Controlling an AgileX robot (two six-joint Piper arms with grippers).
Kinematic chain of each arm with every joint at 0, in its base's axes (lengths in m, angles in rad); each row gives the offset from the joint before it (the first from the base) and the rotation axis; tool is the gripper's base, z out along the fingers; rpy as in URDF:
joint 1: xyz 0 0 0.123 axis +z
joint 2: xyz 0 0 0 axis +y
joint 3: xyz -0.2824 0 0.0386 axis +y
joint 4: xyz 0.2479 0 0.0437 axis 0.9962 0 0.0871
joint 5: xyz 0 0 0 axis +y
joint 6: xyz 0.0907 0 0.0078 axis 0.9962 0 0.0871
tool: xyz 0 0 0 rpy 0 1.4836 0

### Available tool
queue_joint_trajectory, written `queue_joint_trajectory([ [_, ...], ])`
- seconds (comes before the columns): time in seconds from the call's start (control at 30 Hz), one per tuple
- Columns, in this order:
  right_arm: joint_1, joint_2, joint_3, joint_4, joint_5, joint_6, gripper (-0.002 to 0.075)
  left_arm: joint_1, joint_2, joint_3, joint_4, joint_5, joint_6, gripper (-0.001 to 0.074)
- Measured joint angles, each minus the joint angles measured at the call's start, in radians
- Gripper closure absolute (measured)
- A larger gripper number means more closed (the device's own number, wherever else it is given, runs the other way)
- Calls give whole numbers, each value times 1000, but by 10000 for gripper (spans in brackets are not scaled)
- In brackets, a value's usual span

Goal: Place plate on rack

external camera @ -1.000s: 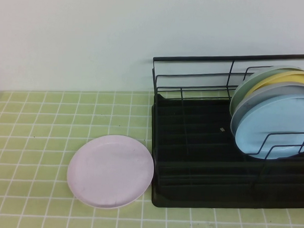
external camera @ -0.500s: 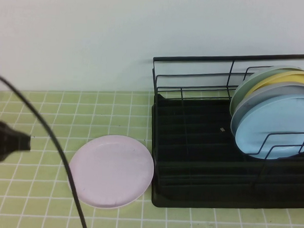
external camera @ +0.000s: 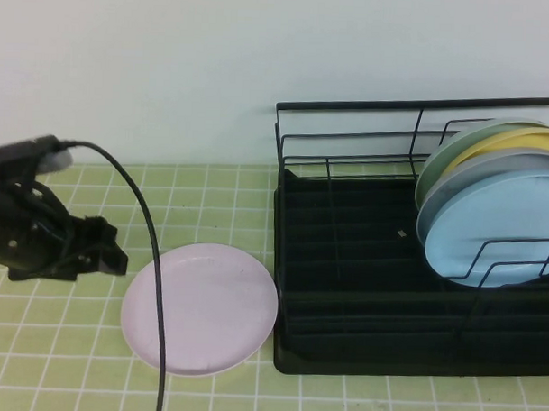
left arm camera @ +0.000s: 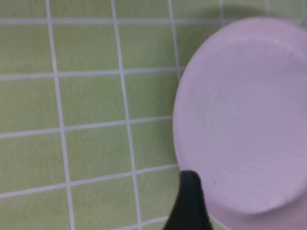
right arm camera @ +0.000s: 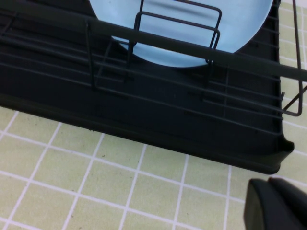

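Pink plate (external camera: 200,308): flat on green tiled table (external camera: 62,360), toward the near edge, right rim just beside left side of black rack (external camera: 362,290); not on rack

Right gripper (right arm camera: 271,191): out of high view; in right wrist view, over the tiles just off rack's near edge, close to one tray corner; fingers pressed together, nothing between them

Black cable (external camera: 150,282): arcs from left arm, crosses in front of plate's left part in high view, runs off the near edge

Left gripper (external camera: 110,257): left side of table, just beside plate's far-left rim, pointing toward rack; how far open, cannot tell from either view; contact with rim also unreadable; plate not lifted, lying level

Rack: right half of table, black tray with wire frame, left and middle slots bare

Standing on edge in rack's right end, leaning back, front to rear: light blue plate (external camera: 495,222) behind two wire loops, grey plate (external camera: 492,163), yellow plate (external camera: 529,139), green plate (external camera: 457,140)

Pale wall (external camera: 171,67): directly behind table and rack
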Motion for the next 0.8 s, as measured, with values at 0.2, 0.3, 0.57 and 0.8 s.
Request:
queue_joint_trajectory([
  [0.2, 0, 0, 0, 28, 0, -14, 729, 0, 109, -33, -14, 67, 34, 336],
  [0.3, 0, 0, 0, 39, 0, -27, 729, 0, 133, -33, -34, 19, 34, 356],
  [0.57, 0, 0, 0, 43, -1, -37, 729, 0, 197, -36, -48, -21, 34, 356],
  [0.8, 0, 0, 0, 43, -1, -37, 729, 0, 238, -41, -51, -21, 41, 358],
])
